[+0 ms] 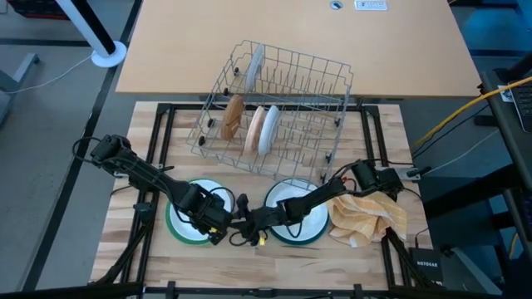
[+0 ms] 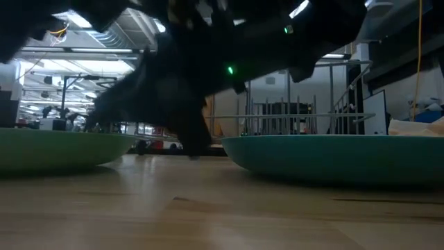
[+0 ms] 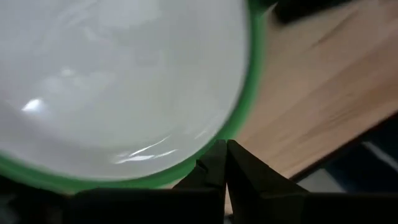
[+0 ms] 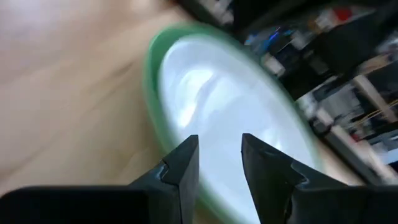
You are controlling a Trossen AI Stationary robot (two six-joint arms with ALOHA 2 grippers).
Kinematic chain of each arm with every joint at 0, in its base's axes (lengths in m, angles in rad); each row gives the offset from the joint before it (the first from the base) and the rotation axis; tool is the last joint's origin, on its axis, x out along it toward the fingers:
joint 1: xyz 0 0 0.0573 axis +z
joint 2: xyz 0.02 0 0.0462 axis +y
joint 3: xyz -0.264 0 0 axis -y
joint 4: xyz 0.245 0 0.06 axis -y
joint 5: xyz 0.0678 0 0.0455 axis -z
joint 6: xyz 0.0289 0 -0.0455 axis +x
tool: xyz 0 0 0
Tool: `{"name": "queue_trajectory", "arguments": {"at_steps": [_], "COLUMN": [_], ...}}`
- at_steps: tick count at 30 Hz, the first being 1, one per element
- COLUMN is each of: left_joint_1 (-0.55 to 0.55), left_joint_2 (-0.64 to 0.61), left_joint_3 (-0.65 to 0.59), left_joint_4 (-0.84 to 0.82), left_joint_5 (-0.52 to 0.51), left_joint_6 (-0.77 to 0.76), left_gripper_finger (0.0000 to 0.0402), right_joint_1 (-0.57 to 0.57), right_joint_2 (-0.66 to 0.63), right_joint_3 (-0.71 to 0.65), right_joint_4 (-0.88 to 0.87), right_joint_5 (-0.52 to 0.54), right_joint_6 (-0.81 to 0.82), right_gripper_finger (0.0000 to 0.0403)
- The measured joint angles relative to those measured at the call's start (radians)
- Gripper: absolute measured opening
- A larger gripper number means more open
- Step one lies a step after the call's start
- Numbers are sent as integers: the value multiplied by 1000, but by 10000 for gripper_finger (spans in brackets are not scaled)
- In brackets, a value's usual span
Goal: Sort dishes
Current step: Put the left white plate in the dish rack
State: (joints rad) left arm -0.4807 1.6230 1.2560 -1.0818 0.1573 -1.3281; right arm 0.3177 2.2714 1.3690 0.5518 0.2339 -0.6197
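A green plate (image 1: 176,228) with a white inside lies at the near left. At the near right, a teal plate (image 1: 317,234) with a white inside lies. My left gripper (image 3: 224,155) is shut and points down at the green plate's rim (image 3: 245,106), on the side facing the teal plate. My right gripper (image 4: 219,152) is open. It reaches across the teal plate toward the green plate's rim (image 4: 152,68), with the plate's white inside (image 4: 217,93) showing between its fingers. Brown, tan and white plates (image 1: 253,124) stand on edge in the wire rack (image 1: 287,71). My left gripper's shut fingertips (image 3: 214,163) hover well above the green plate's outer rim (image 3: 205,168). They touch neither the rim nor the table beside it.
The yellow checked cloth (image 1: 370,218) lies crumpled to the right of the teal plate. The rack stands at the table's far side, half on a tan tabletop (image 1: 399,50). In the low view a dark arm (image 2: 187,125) comes down between the green plate (image 2: 55,149) and the teal plate (image 2: 333,156).
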Motion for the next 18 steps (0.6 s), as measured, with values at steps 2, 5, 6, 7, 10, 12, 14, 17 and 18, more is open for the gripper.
{"name": "queue_trajectory", "arguments": {"at_steps": [2, 5, 6, 7, 10, 12, 14, 17, 18], "left_joint_1": [-20, -59, -75, -90, -136, -162, -182, -207, -216], "left_joint_2": [0, 0, 0, 0, 0, 1, 2, 9, 10], "left_joint_3": [0, -1, -1, -2, -2, -2, -5, -6, -6], "left_joint_4": [-51, -113, -122, -121, -79, -65, -54, -62, -61], "left_joint_5": [-1, -9, -11, -11, -11, -10, -11, -19, -26], "left_joint_6": [-3, 5, 16, 31, 98, 114, 113, 141, 166], "left_gripper_finger": [0, 0, 1, 2, 11, 26, 49, 90, 103], "right_joint_1": [0, 1, 1, 1, 1, 1, 2, 2, 2], "right_joint_2": [1, 1, 1, 1, 1, 1, 1, 1, 1], "right_joint_3": [0, 0, 0, 0, 0, 0, 0, 0, 0], "right_joint_4": [-52, -85, -85, -85, -84, -84, -83, -83, -82], "right_joint_5": [-10, -16, -15, -13, -9, -9, -9, -9, -9], "right_joint_6": [0, 9, 9, 9, 10, 10, 11, 12, 12], "right_gripper_finger": [127, 127, 127, 127, 127, 127, 127, 127, 127]}}
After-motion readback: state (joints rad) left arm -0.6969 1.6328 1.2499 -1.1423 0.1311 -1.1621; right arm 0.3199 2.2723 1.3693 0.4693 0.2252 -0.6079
